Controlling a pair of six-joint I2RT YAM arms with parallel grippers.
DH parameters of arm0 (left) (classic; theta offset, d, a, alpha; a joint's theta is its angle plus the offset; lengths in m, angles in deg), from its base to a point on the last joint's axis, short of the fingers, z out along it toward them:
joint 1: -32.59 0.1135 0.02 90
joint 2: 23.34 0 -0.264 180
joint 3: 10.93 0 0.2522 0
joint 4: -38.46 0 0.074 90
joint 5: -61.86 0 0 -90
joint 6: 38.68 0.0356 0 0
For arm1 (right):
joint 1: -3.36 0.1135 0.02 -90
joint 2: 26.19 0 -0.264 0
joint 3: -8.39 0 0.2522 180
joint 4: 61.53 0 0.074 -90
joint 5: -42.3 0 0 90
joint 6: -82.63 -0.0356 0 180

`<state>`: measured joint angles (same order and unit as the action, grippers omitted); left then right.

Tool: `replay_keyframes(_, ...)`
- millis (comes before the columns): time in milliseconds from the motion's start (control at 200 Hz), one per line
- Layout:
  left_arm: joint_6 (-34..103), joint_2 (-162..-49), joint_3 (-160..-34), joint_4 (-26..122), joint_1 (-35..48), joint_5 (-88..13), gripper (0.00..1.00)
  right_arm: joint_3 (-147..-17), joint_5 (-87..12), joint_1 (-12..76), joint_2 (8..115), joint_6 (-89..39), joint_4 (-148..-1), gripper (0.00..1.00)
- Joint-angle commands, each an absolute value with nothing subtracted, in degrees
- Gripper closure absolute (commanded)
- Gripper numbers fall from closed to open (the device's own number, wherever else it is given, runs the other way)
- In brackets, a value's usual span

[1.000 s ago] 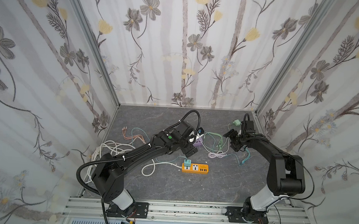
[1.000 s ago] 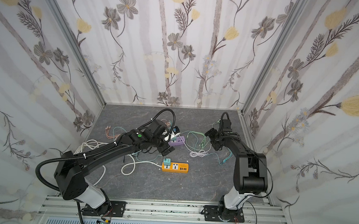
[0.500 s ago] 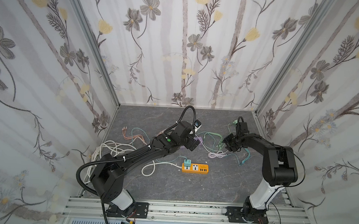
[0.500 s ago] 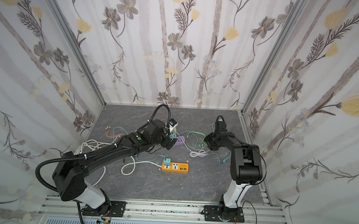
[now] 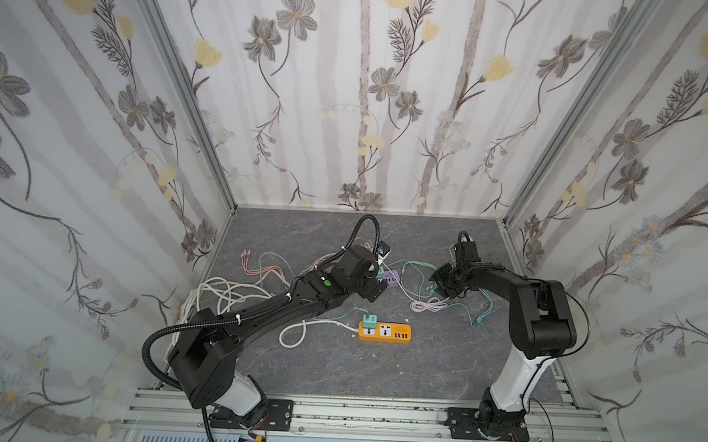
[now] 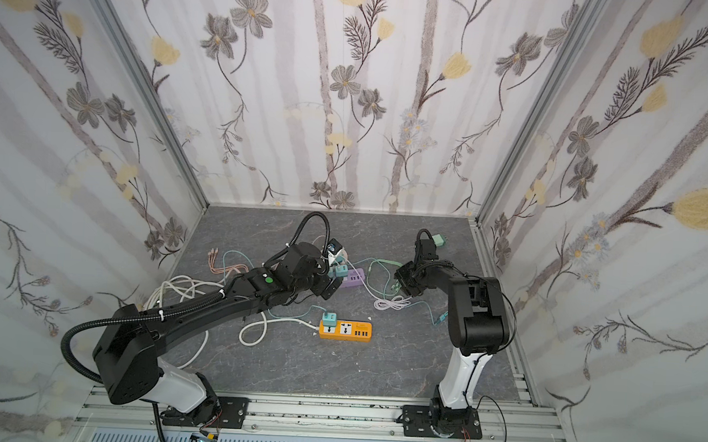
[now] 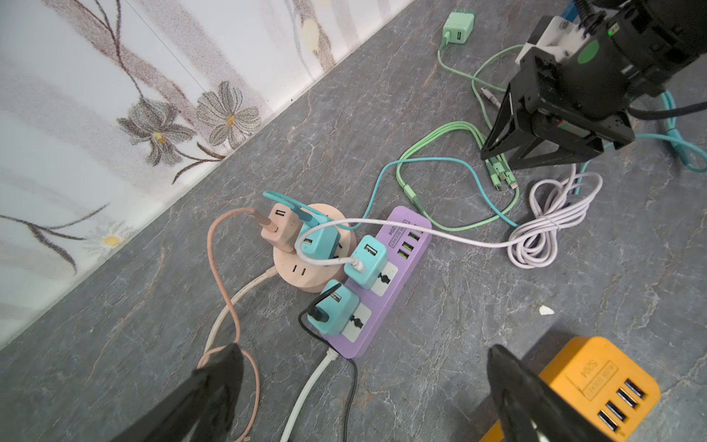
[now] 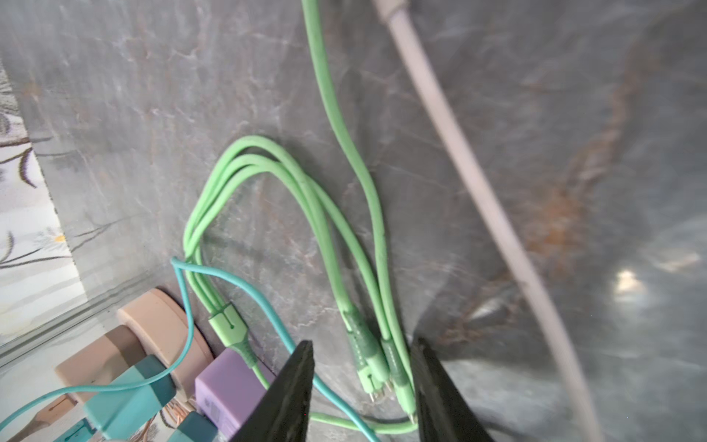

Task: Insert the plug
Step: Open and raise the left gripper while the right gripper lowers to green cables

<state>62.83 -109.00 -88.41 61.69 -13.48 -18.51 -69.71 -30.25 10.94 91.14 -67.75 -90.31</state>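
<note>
A loose mint-green plug [image 7: 458,26] lies on the floor near the back wall, also seen in a top view [image 6: 438,239]. Its green cable ends in several green connectors [image 8: 377,367] lying together on the floor. My right gripper [image 8: 362,341] is down over them, jaws partly apart, one on each side, with a gap on one side. In both top views it [image 5: 438,286] sits low at the right. My left gripper [image 7: 363,354] is wide open and empty, well above the floor between the purple power strip [image 7: 386,283] and the orange power strip [image 7: 589,382].
A teal adapter [image 5: 368,320] sits in the orange strip [image 5: 392,332]. Teal adapters fill the purple strip, and a round peach socket [image 7: 306,275] stands beside it. A coiled lilac cable [image 7: 551,225], teal, pink and white cables trail over the grey floor. Walls close three sides.
My right gripper has come down onto the green connectors and its jaws have narrowed. The left arm has shifted a little and stays wide open.
</note>
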Motion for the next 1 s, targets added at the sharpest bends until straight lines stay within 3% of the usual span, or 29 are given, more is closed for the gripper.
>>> replay_keyframes(0, 61.8, -107.8, -87.3, 60.3, -13.3, -16.8, 0.0, -70.5, -32.5, 11.8, 93.1, -69.1, -93.3, 0.56)
replay_keyframes(295, 62.0, -105.0, -84.7, 60.5, -12.8, -15.1, 0.0, -77.1, -33.1, 12.9, 96.0, -69.0, -105.9, 0.62)
replay_keyframes(510, 62.1, -102.3, -81.2, 58.2, -11.7, -14.0, 0.0, -84.7, -33.5, 14.6, 101.8, -68.7, -119.6, 0.62)
replay_keyframes(994, 63.0, -100.6, -76.4, 51.8, -5.7, -18.1, 0.0, -94.6, -38.6, 16.0, 106.9, -77.9, -132.8, 0.63)
